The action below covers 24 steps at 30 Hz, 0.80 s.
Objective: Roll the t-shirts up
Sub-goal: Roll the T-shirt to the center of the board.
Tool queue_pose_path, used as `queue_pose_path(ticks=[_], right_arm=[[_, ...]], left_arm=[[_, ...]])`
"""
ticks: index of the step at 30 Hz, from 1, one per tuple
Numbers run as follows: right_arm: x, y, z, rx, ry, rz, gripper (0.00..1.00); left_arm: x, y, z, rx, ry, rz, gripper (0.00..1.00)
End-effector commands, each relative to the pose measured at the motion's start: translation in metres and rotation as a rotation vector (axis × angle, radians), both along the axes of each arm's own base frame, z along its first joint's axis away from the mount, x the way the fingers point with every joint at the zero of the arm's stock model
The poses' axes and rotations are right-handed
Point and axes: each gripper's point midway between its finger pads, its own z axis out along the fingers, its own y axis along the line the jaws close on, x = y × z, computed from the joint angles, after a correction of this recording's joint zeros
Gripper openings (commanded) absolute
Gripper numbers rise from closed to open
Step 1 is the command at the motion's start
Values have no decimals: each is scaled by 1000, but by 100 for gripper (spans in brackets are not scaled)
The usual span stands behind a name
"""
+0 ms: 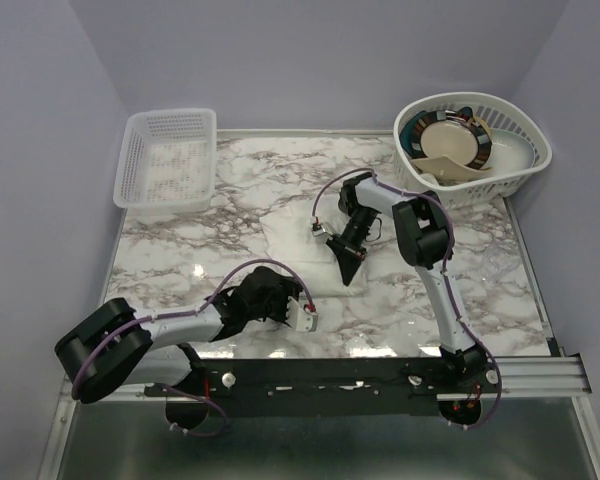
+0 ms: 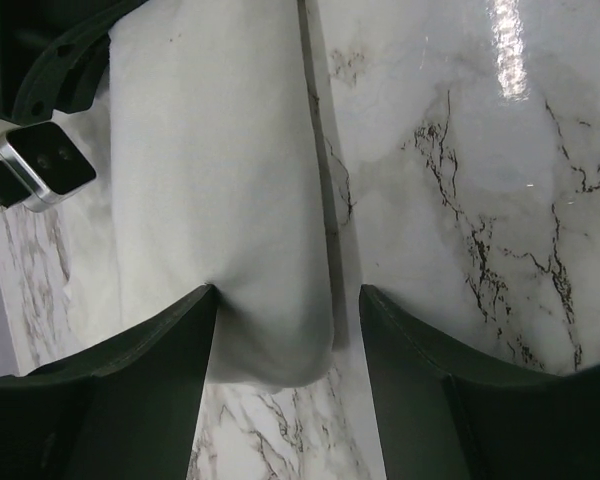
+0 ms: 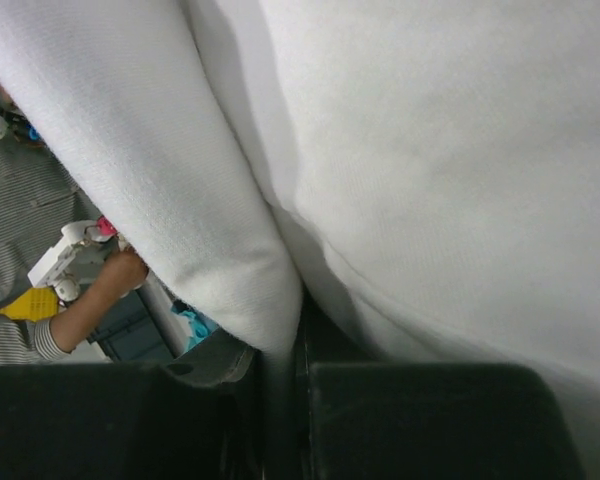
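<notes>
Fingers (image 2: 130, 380) of the left gripper (image 2: 288, 295) stand apart, astride the rounded end of a white t-shirt (image 2: 220, 200). One finger touches the cloth's edge. The other stands clear of it, over bare marble. The shirt lies here as a long folded strip on the table (image 1: 230, 240), running away from this gripper toward the dark body of the right arm.

Fingers (image 3: 440, 420) of the right gripper (image 3: 285, 365) are nearly together, clamped on a fold of the same white cloth. The fold drops into the narrow slit between them, and more cloth fills most of that wrist view.

From above, the left gripper sits low near the front middle of the table, its arm stretched back to the left. The right gripper points down just beyond it, near the table's middle, its arm bent high over the right side. The shirt is hard to pick out against the pale marble in that view.

A rectangular lattice basket (image 1: 167, 113) sits at the far left corner. A round basket (image 1: 525, 165) at the far right holds dishes (image 1: 450, 140).
</notes>
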Motion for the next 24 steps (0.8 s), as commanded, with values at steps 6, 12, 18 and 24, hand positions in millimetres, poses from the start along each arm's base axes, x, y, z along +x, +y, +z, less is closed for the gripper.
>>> queue_pose_path(ticks=[6,12,18,24], right_arm=[[1,-33,-42,-140,-21,120,24],[0,-32,-33,-96,-49,133,67],[14,-24,24,4,-179,76,100],[24,-21,80,96,-414,43,100]], left_arm=[[-1,17,-46,209,135,56,50],[-16,15,-50,237,270,33,31],[-27,14,-41,215,413,30,24],[-29,3,-15,82,646,42,21]])
